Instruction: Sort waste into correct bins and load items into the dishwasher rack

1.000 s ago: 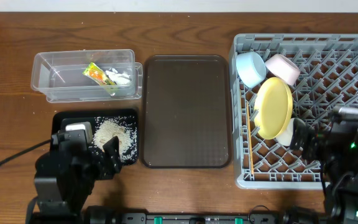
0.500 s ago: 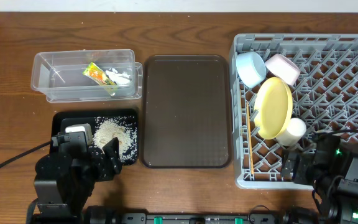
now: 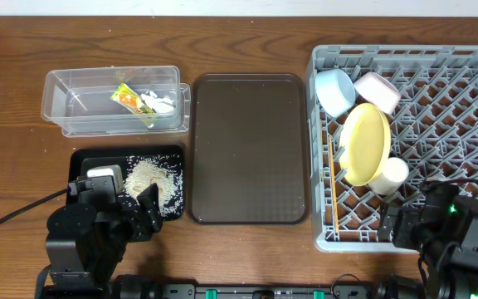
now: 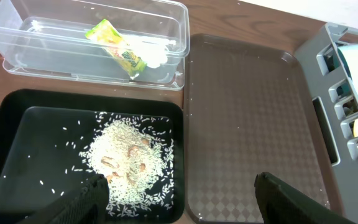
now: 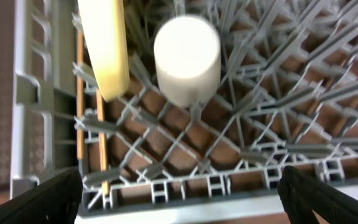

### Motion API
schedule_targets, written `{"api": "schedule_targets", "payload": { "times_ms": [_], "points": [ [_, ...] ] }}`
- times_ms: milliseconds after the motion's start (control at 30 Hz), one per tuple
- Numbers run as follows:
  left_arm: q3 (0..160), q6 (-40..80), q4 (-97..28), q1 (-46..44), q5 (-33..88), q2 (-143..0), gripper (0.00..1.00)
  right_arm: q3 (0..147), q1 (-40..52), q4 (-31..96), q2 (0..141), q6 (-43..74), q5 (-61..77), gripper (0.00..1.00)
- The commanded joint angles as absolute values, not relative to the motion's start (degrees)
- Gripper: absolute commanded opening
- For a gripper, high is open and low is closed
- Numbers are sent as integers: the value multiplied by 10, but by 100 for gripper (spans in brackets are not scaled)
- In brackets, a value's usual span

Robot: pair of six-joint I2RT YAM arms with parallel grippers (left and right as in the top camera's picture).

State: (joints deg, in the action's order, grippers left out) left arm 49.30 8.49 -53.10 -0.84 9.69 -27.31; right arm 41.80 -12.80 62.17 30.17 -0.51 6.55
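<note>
Grey lattice rack (image 3: 471, 66) sits under and ahead of right gripper (image 5: 180, 186). Jaws spread wide, nothing between them. Pale cup (image 5: 187, 59) is straight ahead of it, resting among the pegs, just beside yellow plate (image 5: 104, 50), which stands on edge ahead-left. Wooden chopsticks (image 5: 79, 106) lie along the rack wall, just ahead of its left finger. Light blue bowl (image 3: 334, 90) and pale pink bowl (image 3: 378, 90) are farther ahead, side by side on edge near the rack's far left corner, beyond the plate.

Left gripper (image 3: 129, 195) is released too and empty, hovering above the near edge of black tray (image 4: 17, 106). Rice heap (image 4: 126, 162) is in that tray, just ahead of its left finger, with stray grains scattered around. Clear tub (image 4: 179, 28) is beyond the tray, well ahead of the gripper; snack wrapper (image 4: 120, 50) and white paper scraps (image 4: 154, 53) are inside it, touching. Brown serving tray (image 4: 247, 118) is ahead-right of the left gripper, between black tray and rack, on wooden bench (image 3: 7, 166).
</note>
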Motion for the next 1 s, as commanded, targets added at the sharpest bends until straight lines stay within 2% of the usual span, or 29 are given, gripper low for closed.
{"api": "schedule_targets", "payload": {
  "times_ms": [0,167,333,467,733,967],
  "points": [
    [491,75,-531,-10,90,-272,78,411,-127,594,258,-7,68,99],
    [491,75,-531,-10,90,-272,78,378,-103,513,161,-9,101,99],
    [491,75,-531,-10,90,-272,78,292,-78,372,62,-42,101,100],
    [491,75,-531,-10,90,-272,78,186,-63,216,1,-50,114,99],
    [491,75,-531,-10,90,-272,78,3,-51,-102,3,-50,138,99],
    [491,75,-531,-10,90,-272,78,3,-39,39,3,-65,118,99]
  ]
}}
